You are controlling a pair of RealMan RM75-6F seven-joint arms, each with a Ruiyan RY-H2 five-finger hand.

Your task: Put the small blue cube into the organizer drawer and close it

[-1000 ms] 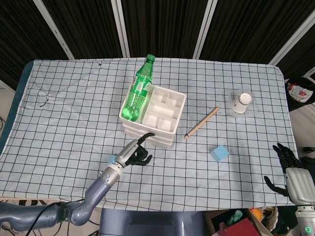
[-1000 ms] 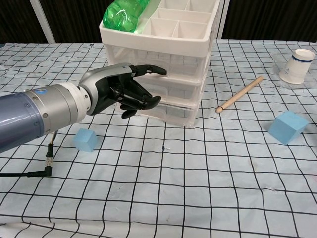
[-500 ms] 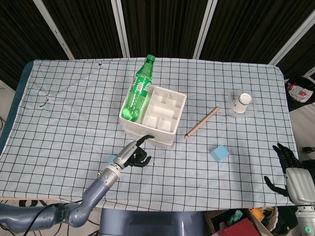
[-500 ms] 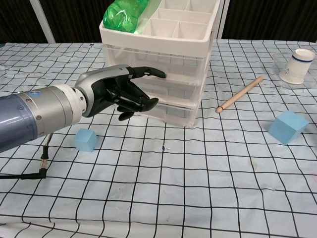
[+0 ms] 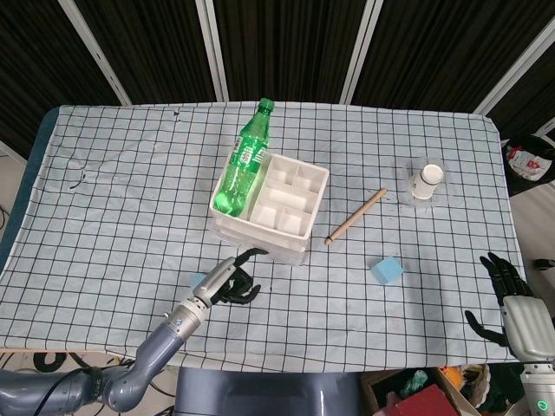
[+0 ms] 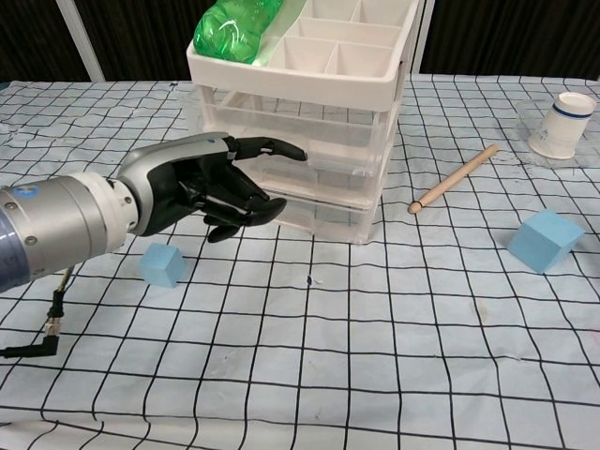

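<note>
Fingers of left hand (image 6: pixel 202 184) curling inward, one reaching to organizer drawer (image 6: pixel 309 161) front, gripping nothing. Small blue cube (image 6: pixel 161 264) sitting just below, on checked cloth (image 6: pixel 375 356). Right hand (image 5: pixel 512 299) hanging spread past table edge.

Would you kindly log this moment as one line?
left hand: at organizer drawer front, holding nothing | right hand: idle at table edge | small cube: on table | drawers: look shut
</note>
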